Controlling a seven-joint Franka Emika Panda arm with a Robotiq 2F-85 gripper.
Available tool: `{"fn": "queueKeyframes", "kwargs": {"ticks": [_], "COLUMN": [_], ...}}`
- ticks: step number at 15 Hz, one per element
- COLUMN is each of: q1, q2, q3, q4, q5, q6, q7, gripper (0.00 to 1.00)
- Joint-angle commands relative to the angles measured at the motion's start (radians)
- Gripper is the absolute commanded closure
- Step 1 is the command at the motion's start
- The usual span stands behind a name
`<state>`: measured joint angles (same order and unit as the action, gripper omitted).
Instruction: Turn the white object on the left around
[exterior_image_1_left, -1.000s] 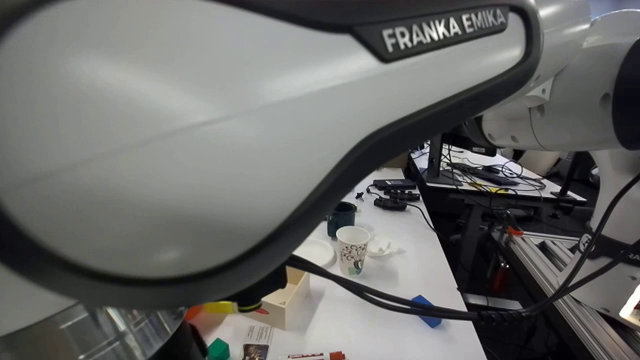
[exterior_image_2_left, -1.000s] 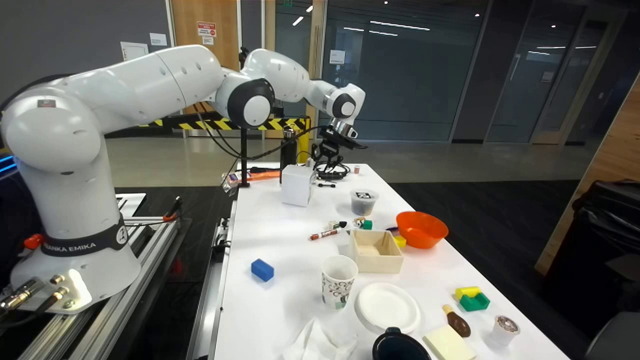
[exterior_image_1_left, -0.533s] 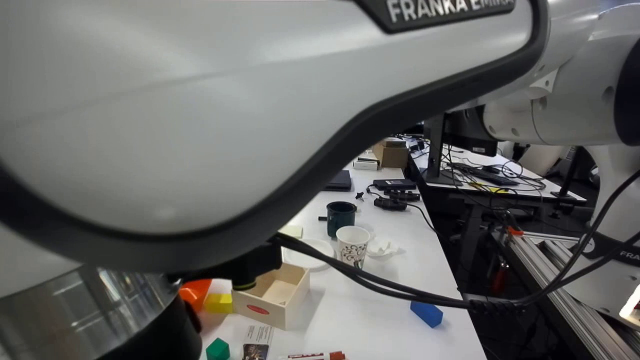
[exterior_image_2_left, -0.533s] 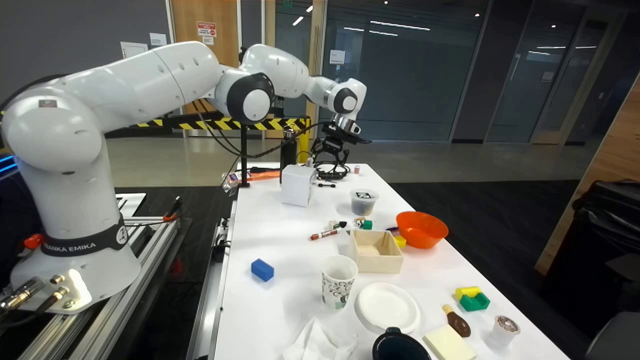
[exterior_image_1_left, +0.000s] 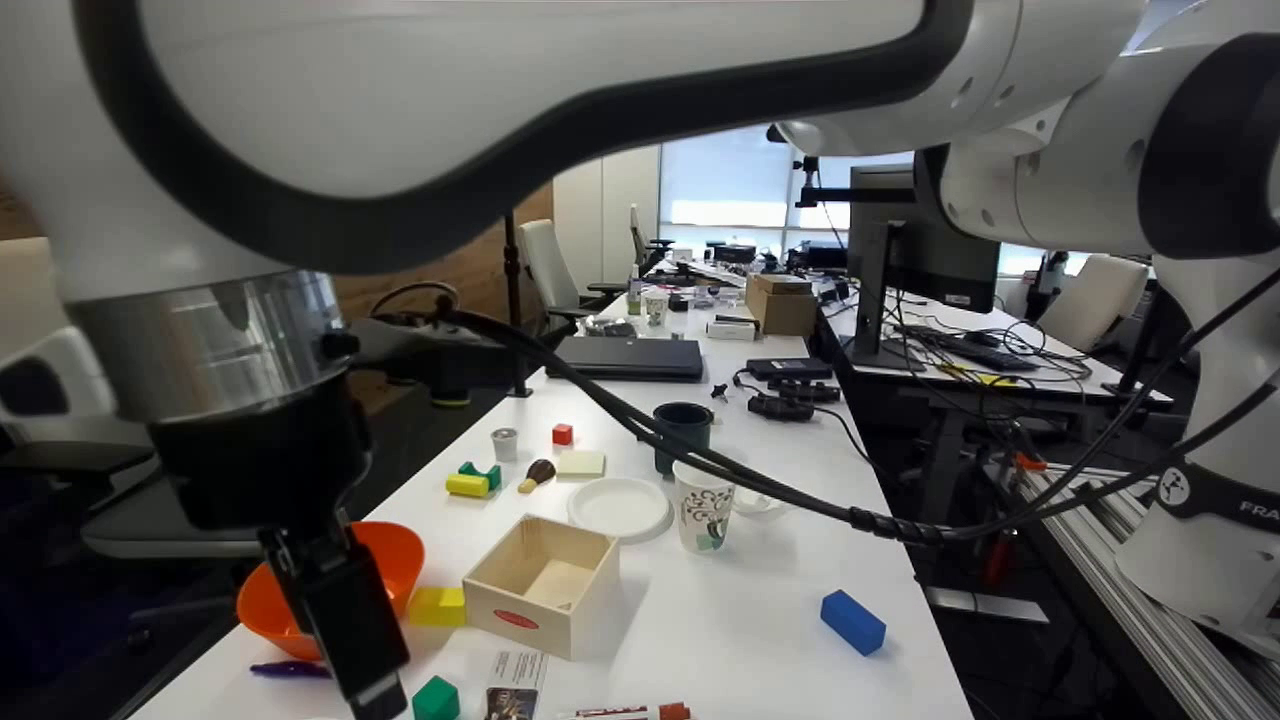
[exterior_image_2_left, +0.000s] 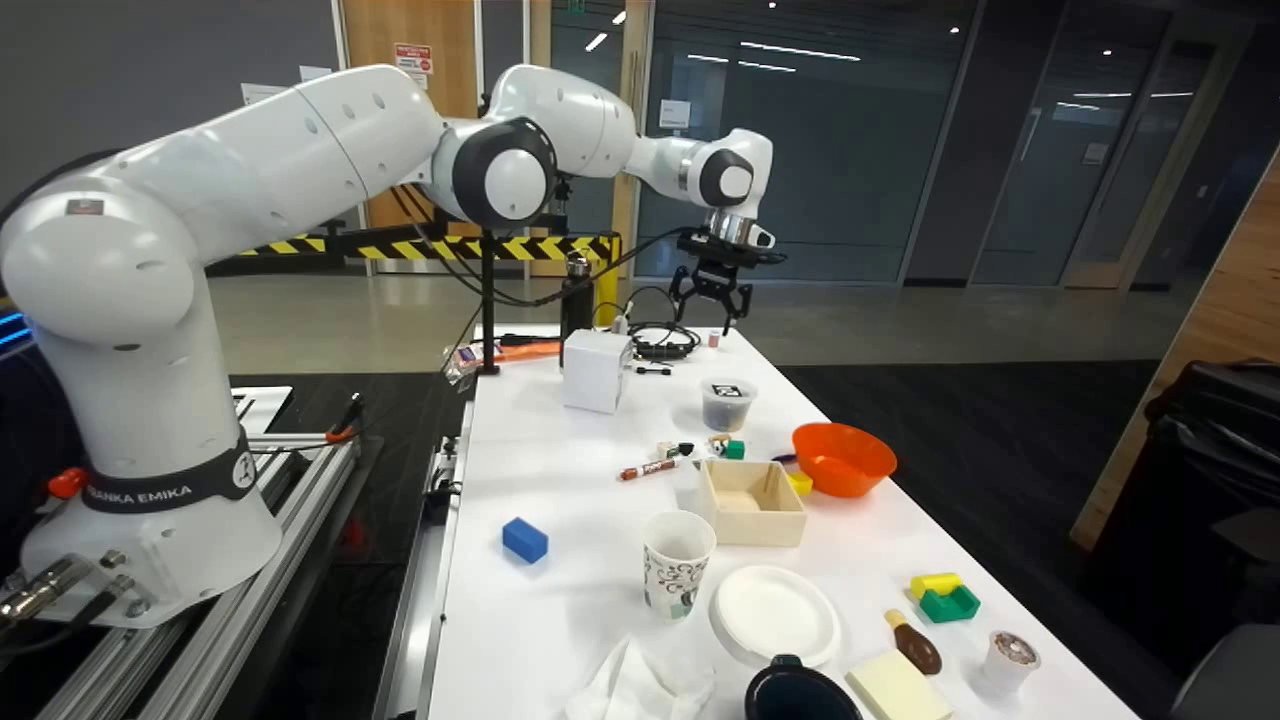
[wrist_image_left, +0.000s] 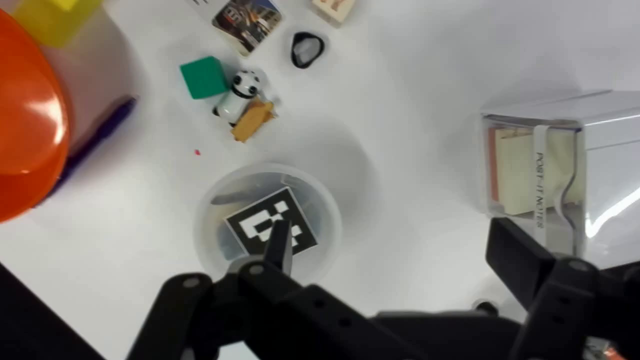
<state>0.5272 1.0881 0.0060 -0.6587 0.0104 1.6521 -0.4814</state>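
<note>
The white box (exterior_image_2_left: 596, 372) stands upright on the bench (exterior_image_2_left: 545, 460), nearer the robot-side edge than the opposite one and toward the far corner of that side in an exterior view. In the wrist view its clear end shows pale contents (wrist_image_left: 517, 172) behind a strip (wrist_image_left: 540, 187) lettered POST-IT NOTES. The pincer (exterior_image_2_left: 704, 322) hangs above the bench toward its far edge, apart from the box, its fingers (wrist_image_left: 517, 260) spread wide with bare bench showing between them; in the wrist view one finger overlaps the lidded tub (exterior_image_2_left: 727, 408). Past the tub, away from the far edge, lies a panda figure (wrist_image_left: 240, 97) with a green block (wrist_image_left: 204, 78) just beside it. Next comes an open wooden tray (exterior_image_2_left: 755, 525), and an orange bowl (exterior_image_2_left: 845, 462) sits near the opposite edge. A blue block (exterior_image_2_left: 525, 541) lies near the robot-side edge. Well apart from the far edge, a paper cup (exterior_image_2_left: 677, 570) stands upright just beside a white plate (exterior_image_2_left: 778, 617).
</note>
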Motion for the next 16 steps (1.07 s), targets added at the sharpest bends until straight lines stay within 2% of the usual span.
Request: {"fn": "queueKeyframes", "kwargs": {"ticks": [1,5,8,13,14,16], "q1": [-0.057,-0.084,-0.056,-0.020,-0.026,-0.042], "q2": [-0.049,-0.089,-0.154,-0.324,-0.364,-0.428], "q3": [-0.040,-0.106,-0.153,-0.167,-0.159,-0.148], "q4": [-0.056,-0.098,-0.159,-0.312,-0.356,-0.431], "q5": [0.009,-0.006,-0.016,0.012,0.027,0.023], "q6": [0.037,0.015,-0.019,-0.116,-0.126,-0.095], "q7": [0.116,0.268,0.416,0.586,0.593,0.519], "gripper": [0.00,0.00,0.00,0.00,0.00,0.00]}}
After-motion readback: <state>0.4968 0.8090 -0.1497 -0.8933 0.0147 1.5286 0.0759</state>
